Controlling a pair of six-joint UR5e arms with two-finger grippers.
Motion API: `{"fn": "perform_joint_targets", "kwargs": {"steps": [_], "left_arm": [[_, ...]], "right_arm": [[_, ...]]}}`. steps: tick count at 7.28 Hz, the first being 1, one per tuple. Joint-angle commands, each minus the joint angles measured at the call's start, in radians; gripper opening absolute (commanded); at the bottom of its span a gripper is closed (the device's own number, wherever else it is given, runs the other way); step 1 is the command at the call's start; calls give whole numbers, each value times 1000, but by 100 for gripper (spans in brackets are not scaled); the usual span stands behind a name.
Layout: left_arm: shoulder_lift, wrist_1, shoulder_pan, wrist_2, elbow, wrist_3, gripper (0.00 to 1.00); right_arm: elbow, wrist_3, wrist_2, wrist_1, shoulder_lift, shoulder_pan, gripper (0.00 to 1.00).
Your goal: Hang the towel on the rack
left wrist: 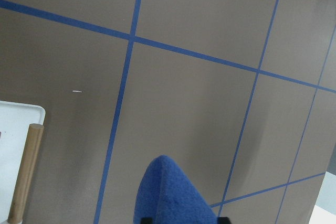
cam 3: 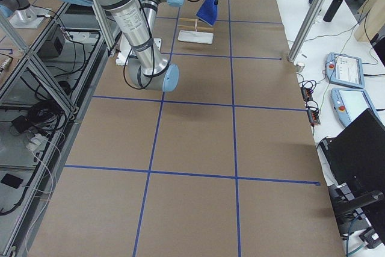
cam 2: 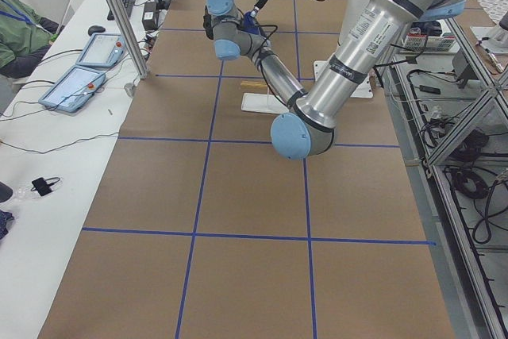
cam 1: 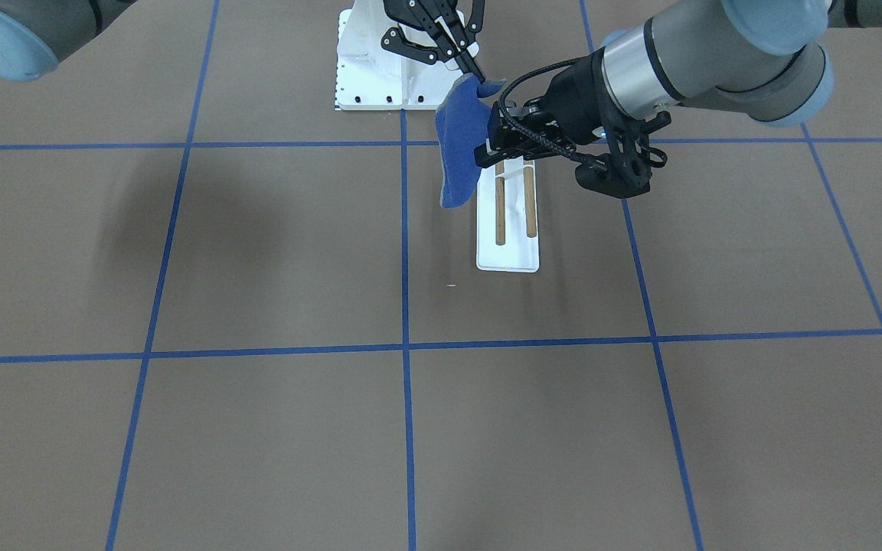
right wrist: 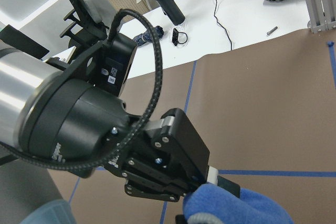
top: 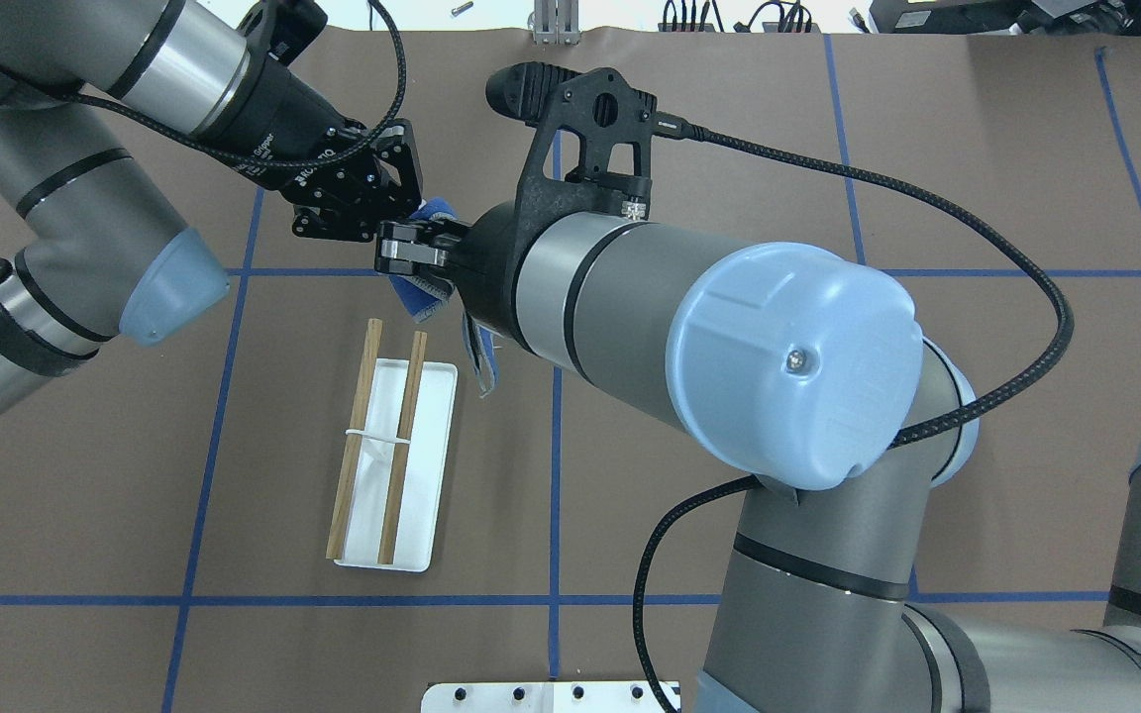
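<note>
White bolted pedestal, black bottle, brown gridded table

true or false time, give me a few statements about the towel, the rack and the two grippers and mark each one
1. The rack carries two wooden dowels. True.
2. The towel is draped over both dowels. False: it hangs in the air beside the rack, and the dowels are bare.
3. The left gripper and the right gripper are both shut on the towel. True.
4. The towel lies flat on the table. False: it dangles from the grippers above it.
</note>
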Motion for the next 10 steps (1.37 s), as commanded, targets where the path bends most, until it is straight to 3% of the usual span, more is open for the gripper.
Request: {"fn": "perform_joint_targets", "kwargs": {"steps": [1, 5, 7, 9, 10], "left_arm": [[2, -1, -2, 2, -5, -15, 0], [5, 0, -12, 4, -28, -29, 0], [14, 2, -17, -1, -37, -26, 0], [72, 3, -17, -1, -94, -19, 0], [74, 3, -14, -1, -102, -19, 0]], "right_arm": [[7, 13, 0, -3, -3, -23, 99], [98, 66, 101, -14, -133, -32, 100], [96, 40, 219, -182, -154, 50, 100], [46, -67, 305, -300, -157, 153, 100], [-61, -103, 400, -304, -158, 218, 100]]}}
